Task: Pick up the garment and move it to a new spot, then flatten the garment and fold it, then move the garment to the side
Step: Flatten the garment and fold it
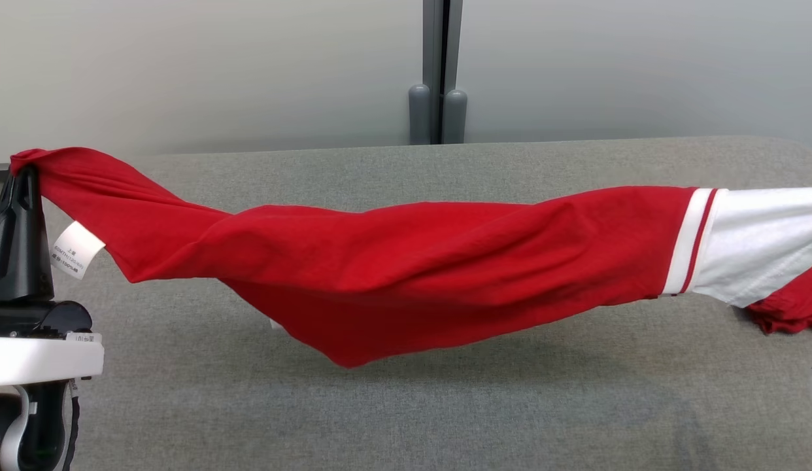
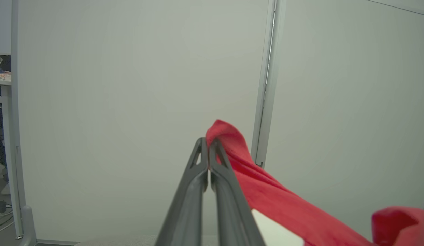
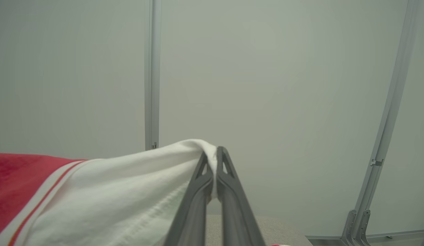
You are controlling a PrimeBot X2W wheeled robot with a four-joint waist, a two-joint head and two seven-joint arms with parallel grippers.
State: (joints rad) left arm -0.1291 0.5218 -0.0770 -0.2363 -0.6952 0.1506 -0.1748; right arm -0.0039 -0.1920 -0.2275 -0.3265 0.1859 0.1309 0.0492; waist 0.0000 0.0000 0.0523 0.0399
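Note:
The garment is red with a white section and red-white stripes at its right end. It hangs stretched across the head view above the grey table, sagging in the middle. My left gripper at the far left is shut on its red end, with a white care label dangling beside it. In the left wrist view the left gripper pinches red cloth. In the right wrist view my right gripper is shut on the white end.
A pale partition wall with a grey post stands behind the table. The table's far edge runs across the head view. A wall bracket shows at the lower right of the right wrist view.

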